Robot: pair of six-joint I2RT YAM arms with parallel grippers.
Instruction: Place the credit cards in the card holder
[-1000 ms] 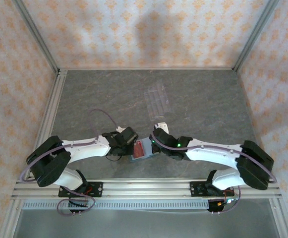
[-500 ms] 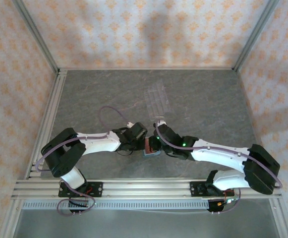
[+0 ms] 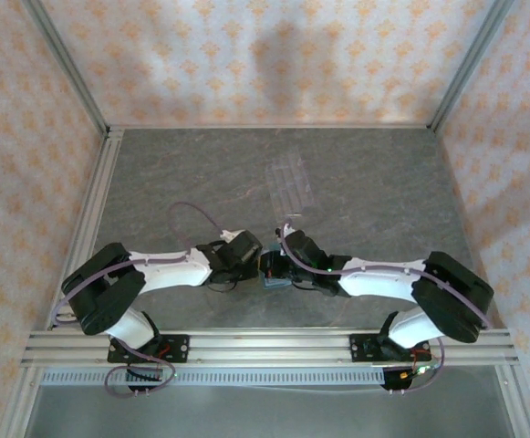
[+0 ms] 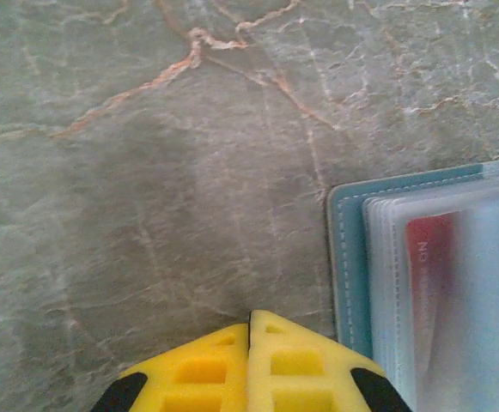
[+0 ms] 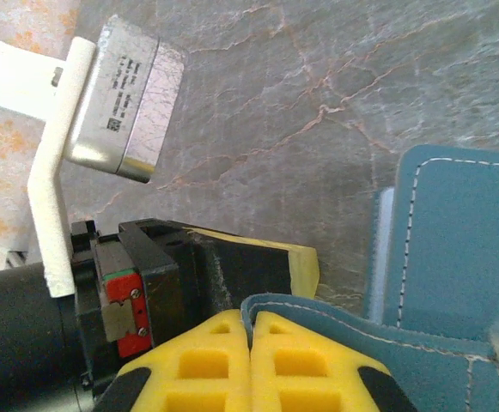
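While the right gripper is pinching the card holder by its limp cover edge, the left gripper is sitting closed and empty; the holder is probably handling light and floppy.

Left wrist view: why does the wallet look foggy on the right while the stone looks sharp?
Left wrist view: the card holder's clear sleeves are cloudy and shiny, so they veil its red card, while the table is crisp. Right wrist view: its stitching is sharp. Top view: soft, even light, faint shadows on the back wall.
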